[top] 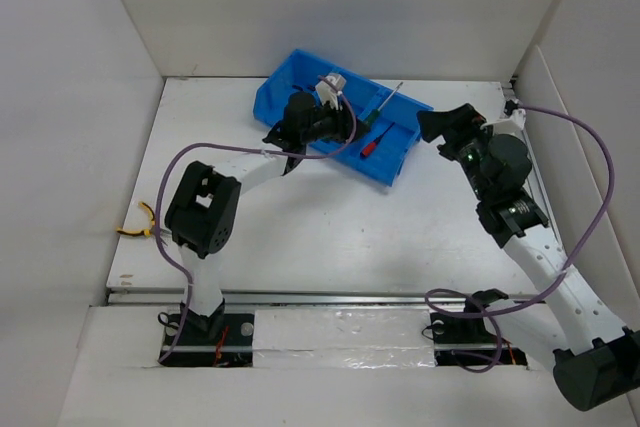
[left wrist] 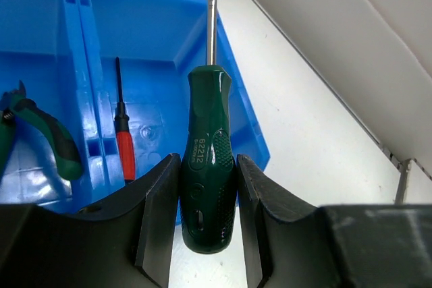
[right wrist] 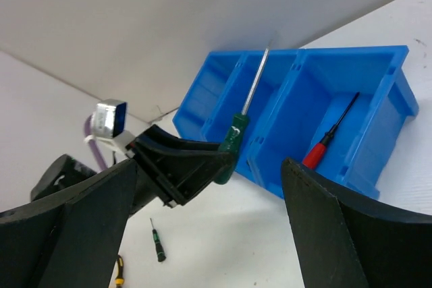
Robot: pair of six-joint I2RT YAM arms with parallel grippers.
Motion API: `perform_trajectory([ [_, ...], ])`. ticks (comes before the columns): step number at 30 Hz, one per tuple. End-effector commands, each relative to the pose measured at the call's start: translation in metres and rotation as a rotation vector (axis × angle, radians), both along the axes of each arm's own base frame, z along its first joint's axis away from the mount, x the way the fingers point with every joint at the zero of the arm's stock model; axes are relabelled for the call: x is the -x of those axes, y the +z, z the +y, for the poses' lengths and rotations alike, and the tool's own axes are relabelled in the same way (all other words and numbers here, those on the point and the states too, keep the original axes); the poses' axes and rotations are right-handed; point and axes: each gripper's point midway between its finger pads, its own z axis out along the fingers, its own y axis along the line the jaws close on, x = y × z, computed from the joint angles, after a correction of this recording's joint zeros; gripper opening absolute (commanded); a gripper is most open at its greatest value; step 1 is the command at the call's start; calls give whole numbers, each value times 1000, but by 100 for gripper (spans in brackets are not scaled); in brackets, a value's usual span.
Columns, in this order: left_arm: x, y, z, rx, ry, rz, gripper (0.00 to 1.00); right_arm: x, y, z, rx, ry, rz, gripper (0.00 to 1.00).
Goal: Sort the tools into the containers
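We should bring the green screwdriver (left wrist: 208,99) level over the red screwdriver (left wrist: 124,146) in the blue bin's (left wrist: 155,25) right compartment, lower it, then release. Our left claw (left wrist: 208,180) is clamped on its handle, seemingly above the bin's middle. The right claw (right wrist: 209,166) gapes wide and empty.
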Motion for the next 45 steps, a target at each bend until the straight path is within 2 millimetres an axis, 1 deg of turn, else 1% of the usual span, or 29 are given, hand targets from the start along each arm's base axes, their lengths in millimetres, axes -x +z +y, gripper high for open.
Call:
perform_trajectory([
  [1,-17,26,-14,57,10,-85,0,9,20,-3,5,32,-93,91],
  [2,-22,22,-15,52,21,-74,0,9,20,-9,4,17,-97,91],
  [3,-23,26,-22,57,16,-80,0,12,21,-10,2,15,-103,91],
  [4,-24,13,-30,42,8,-61,0,14,20,-14,1,8,-109,91],
  [5,-27,7,-31,24,11,-50,0,13,19,-19,1,-8,-112,91],
  [6,-26,11,-41,23,1,-60,0,15,19,-20,-3,-11,-114,91],
  [7,-26,-2,-48,1,-4,-46,0,16,20,-20,-4,-14,-118,91],
  [8,-22,-9,-56,-32,0,-41,0,14,16,-25,-2,-27,-111,91],
  [9,-23,-6,-61,-38,6,-53,0,14,15,-27,-1,-32,-110,91],
  [10,-23,-13,-65,-53,12,-43,0,14,15,-26,-2,-29,-109,91],
  [11,-23,-17,-68,-62,28,-38,0,13,13,-28,-1,-32,-108,91],
  [14,-29,-28,-66,-68,72,-13,0,14,10,-29,-3,-27,-103,91],
  [19,-33,-48,-65,-86,96,25,2,17,12,-29,-5,-26,-112,91],
  [23,-39,-58,-63,-103,127,41,12,20,13,-31,-7,-29,-118,91],
  [24,-39,-58,-63,-103,127,43,18,20,12,-31,-6,-29,-116,91],
  [25,-39,-61,-64,-105,127,46,20,20,12,-31,-8,-30,-116,91],
  [26,-40,-60,-64,-105,127,43,25,19,11,-34,-9,-41,-114,91],
  [28,-41,-65,-64,-111,128,50,28,21,13,-34,-9,-38,-119,91],
  [32,-40,-63,-65,-117,114,38,33,23,15,-34,-12,-36,-125,90],
  [33,-39,-61,-65,-117,109,33,39,24,14,-34,-12,-36,-125,90],
  [36,-37,-50,-66,-110,94,11,44,26,17,-34,-15,-33,-135,91],
  [42,-37,-27,-64,-106,97,-23,47,30,20,-34,-15,-26,-141,90],
  [43,-37,-19,-63,-102,100,-35,47,31,22,-34,-16,-26,-146,90],
  [44,-37,-18,-61,-114,105,-35,47,31,21,-34,-16,-24,-146,90],
  [45,-37,-9,-60,-113,109,-48,47,32,23,-33,-16,-20,-151,90],
])
